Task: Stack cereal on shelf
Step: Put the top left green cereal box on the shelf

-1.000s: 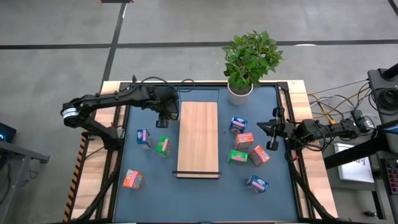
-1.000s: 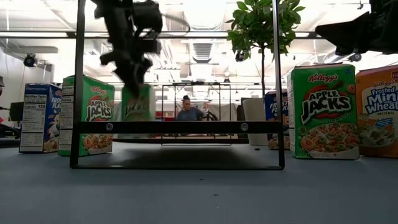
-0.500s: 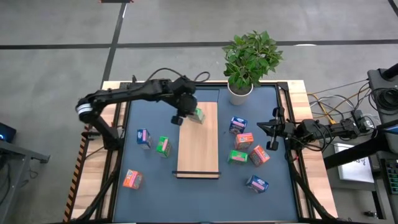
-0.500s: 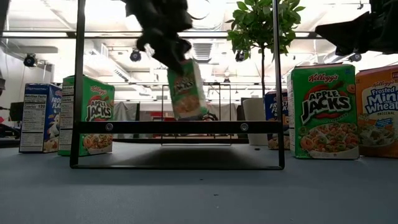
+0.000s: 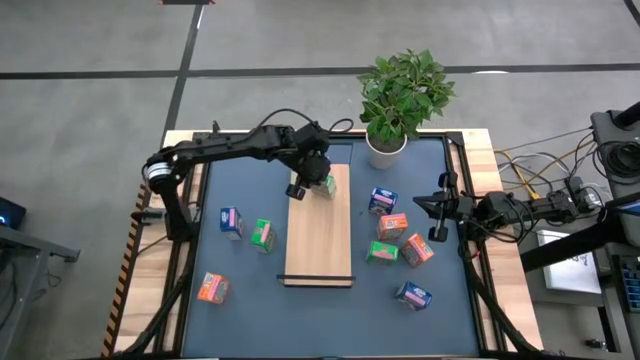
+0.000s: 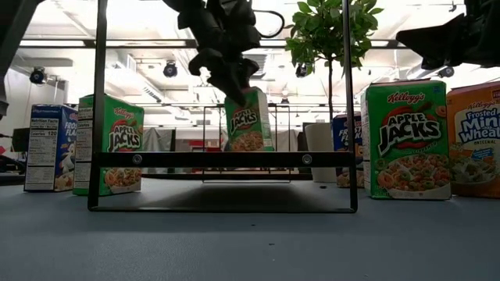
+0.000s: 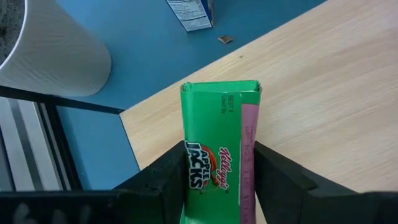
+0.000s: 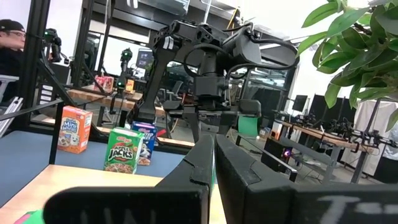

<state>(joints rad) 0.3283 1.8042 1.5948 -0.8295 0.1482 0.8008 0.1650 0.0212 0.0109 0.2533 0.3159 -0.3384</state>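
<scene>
My left gripper (image 5: 310,184) holds a green cereal box (image 6: 248,122) over the far end of the light-wood shelf board (image 5: 320,235). The box stands almost upright; the board's dark front strip (image 6: 219,159) hides its bottom, so I cannot tell whether it rests on the board. My right gripper (image 5: 437,215) waits shut and empty at the table's right side. Loose boxes lie left of the board: blue (image 5: 231,221), green (image 5: 263,235) and orange (image 5: 212,288). Several more lie right of it (image 5: 392,226). My left gripper pinches the green box between its two fingers (image 7: 171,177), on two opposite sides near its upper end (image 7: 214,186). The fingers come from above, pointing down and slanting a little, and lie along the box. The box hangs below them, nearly upright, its lower end (image 7: 221,90) toward the board.
A potted plant in a white pot (image 5: 388,148) stands at the far edge, right of the board's far end. Dark frame posts (image 6: 99,101) stand at the table's sides. Upright boxes show in the low view at left (image 6: 113,144) and right (image 6: 406,140).
My left gripper has carried the green box toward the table's right, from left of the board to over its far end, and then down. The box was tilted on the way and now hangs nearly upright. My gripper has kept hold of it.
</scene>
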